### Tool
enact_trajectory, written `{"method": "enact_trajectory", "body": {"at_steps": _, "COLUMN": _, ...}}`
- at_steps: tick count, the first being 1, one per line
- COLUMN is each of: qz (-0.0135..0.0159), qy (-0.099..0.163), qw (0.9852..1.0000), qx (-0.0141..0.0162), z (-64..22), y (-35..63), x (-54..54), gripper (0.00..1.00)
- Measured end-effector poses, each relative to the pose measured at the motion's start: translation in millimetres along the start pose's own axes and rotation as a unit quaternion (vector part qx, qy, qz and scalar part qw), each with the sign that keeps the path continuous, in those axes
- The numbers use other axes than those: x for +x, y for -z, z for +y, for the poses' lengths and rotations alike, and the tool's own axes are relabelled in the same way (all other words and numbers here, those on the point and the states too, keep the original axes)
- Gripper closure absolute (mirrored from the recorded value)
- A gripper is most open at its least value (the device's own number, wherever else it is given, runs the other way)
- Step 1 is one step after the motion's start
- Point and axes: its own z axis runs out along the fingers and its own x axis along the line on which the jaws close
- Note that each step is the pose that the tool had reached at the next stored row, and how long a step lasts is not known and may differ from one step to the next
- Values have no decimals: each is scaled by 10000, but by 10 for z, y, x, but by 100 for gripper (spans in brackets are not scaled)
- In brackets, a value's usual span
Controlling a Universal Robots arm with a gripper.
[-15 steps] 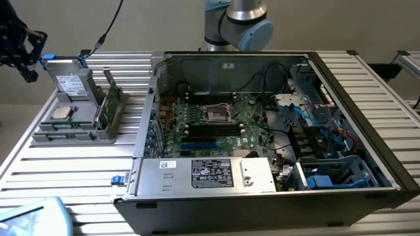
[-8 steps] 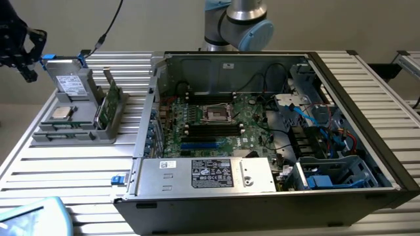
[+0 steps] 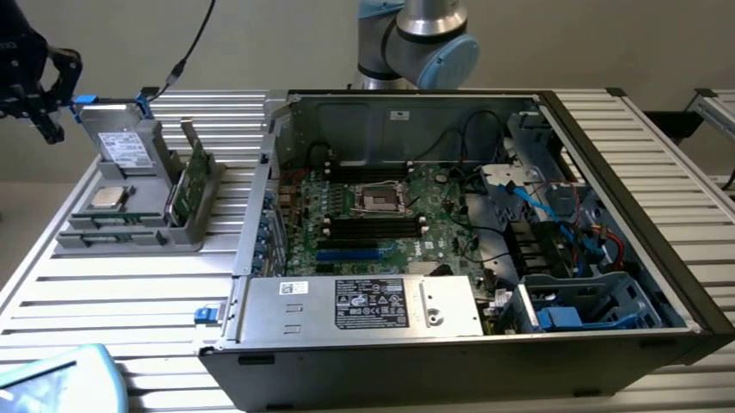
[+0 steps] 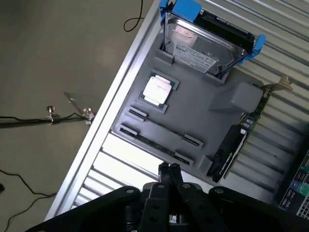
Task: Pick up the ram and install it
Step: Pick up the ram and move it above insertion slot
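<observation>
Hovering at the exterior view's far left, the gripper [image 3: 51, 129] is recorded above the table, well apart from the open computer case [image 3: 402, 116]; in the wrist view the gripper [image 4: 169, 170] is shown with its two fingertips pressed together and nothing held between them; just beside it, rightward, the grey parts tray [image 3: 126, 241] is listed, bearing a hard drive in a blue caddy [image 3: 120, 146], a square silver processor [image 3: 109, 198] and a broader green board [image 3: 189, 185] stood on edge; the ram [image 4: 153, 144] is located in the wrist view, seated edge-up in a long narrow groove of the tray [image 4: 207, 121], near the closed fingertips but not touched by them; further right, the motherboard [image 3: 391, 215] is noted inside the case, with black memory slots [image 3: 367, 227] lying unfilled.

Step in hand, as judged: the approach to the pickup; the stick is not yet grasped, and nothing is installed.

Requirement of the next move, as judged: the pincer is to be opened, squared across the thin board and lowered over its upper edge; the processor and tray clips close by are to be avoided.
</observation>
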Motion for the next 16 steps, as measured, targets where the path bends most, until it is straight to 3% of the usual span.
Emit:
{"method": "enact_trajectory", "body": {"at_steps": 4, "qz": 14, "qy": 360, "qw": 9993, "qx": -15, "z": 0, "y": -1, "x": 0, "gripper": 89}}
{"method": "enact_trajectory", "body": {"at_steps": 8, "qz": 29, "qy": 728, "qw": 9973, "qx": -28, "z": 0, "y": -2, "x": 0, "gripper": 89}}
{"method": "enact_trajectory", "body": {"at_steps": 13, "qz": 49, "qy": 1175, "qw": 9930, "qx": -41, "z": 0, "y": -4, "x": 0, "gripper": 89}}
{"method": "enact_trajectory", "body": {"at_steps": 16, "qz": 62, "qy": 1451, "qw": 9894, "qx": -50, "z": 0, "y": -4, "x": 0, "gripper": 89}}
